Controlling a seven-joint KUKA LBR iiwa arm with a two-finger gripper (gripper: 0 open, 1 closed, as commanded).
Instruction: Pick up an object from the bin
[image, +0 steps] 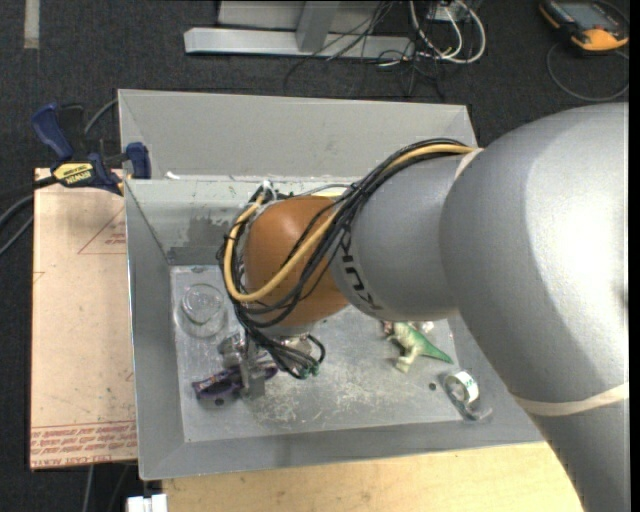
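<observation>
Purple obj (213, 384), small and elongated, lies near the front-left of the bin (340, 405) floor; that's the thing you should watch, since the gripper (250, 368) sits low right at its right end, touching it or just beside, can't tell which; whether the gripper is open or closed on it can't be told either, the wrist and cables (240, 290) hide that, so don't count it as held yet; over at front-right, well apart, a small silvery ring-like item (462, 389); a bit farther back, a green-and-white toy figure (413, 344) lying on its side; on the left, just behind the gripper, a clear cup (200, 305), upright by the look of it; above all that the orange cover (290, 260) and the big grey arm reaching in from the right; step in hand, as I judge it: the grasp itself, approx at contact w/ the purple obj; next move calls for a firm close, then a straight lift; keep clear of the cup, it's near enough to get knocked.
</observation>
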